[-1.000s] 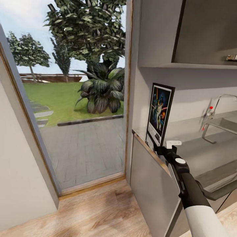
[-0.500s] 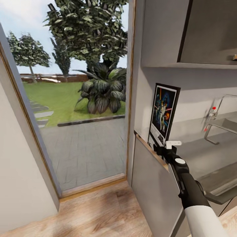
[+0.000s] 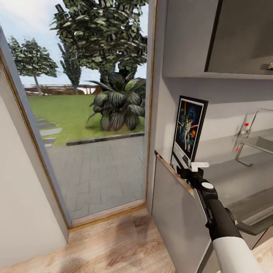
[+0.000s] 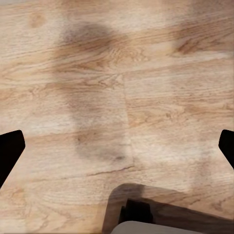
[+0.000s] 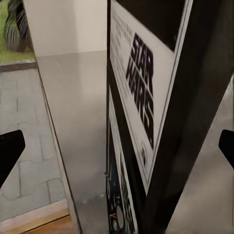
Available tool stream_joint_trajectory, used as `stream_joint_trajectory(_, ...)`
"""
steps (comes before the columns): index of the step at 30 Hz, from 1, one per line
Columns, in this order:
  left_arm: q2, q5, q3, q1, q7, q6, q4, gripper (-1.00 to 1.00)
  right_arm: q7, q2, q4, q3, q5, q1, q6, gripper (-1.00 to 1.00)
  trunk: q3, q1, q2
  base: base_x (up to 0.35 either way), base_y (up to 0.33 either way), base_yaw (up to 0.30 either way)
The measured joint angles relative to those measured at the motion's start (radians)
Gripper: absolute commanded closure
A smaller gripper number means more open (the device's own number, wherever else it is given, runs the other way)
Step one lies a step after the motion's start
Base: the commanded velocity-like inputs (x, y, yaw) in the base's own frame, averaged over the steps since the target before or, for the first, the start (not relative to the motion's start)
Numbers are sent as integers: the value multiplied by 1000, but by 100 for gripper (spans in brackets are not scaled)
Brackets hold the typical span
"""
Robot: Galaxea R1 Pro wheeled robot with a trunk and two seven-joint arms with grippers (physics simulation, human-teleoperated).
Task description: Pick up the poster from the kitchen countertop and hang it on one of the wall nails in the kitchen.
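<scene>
The Star Wars poster (image 3: 189,131) stands upright at the left end of the grey kitchen countertop (image 3: 227,178), free of the wall. My right gripper (image 3: 177,170) is low at the poster's bottom edge, at the counter's front corner. In the right wrist view the poster (image 5: 141,97) is very close and edge-on between the spread fingers, its black title lettering readable; the right gripper (image 5: 117,146) is open. My left gripper (image 4: 117,146) is open over bare wooden floor (image 4: 146,73). The wall nails are out of view.
A chrome faucet (image 3: 248,131) and inset sink (image 3: 261,144) lie to the poster's right. Grey upper cabinets (image 3: 242,34) hang above the counter. A tall glass door (image 3: 87,113) onto a garden stands at the left, with wooden floor (image 3: 113,246) before it.
The whole picture slid slightly right a second ago, so the camera moved; since half a second ago nothing has visibly shifted. The right gripper stays at the poster's base.
</scene>
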Motion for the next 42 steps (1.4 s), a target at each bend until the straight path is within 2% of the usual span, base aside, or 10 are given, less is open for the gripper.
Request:
stream_joint_trajectory(23, 0, -1, 0, 0, 0, 1, 0, -100, 0, 0, 0, 0, 0, 0, 0, -100, 0, 0, 0, 7, 0, 0)
stream_joint_trajectory(24, 0, 0, 0, 0, 0, 1, 0, -100, 0, 0, 0, 0, 0, 0, 0, 100, 0, 0, 0, 4, 0, 0)
stream_joint_trajectory(42, 0, 0, 0, 0, 0, 1, 0, -100, 1, 0, -7, 0, 3, 0, 0, 100, 0, 0, 0, 0, 0, 0)
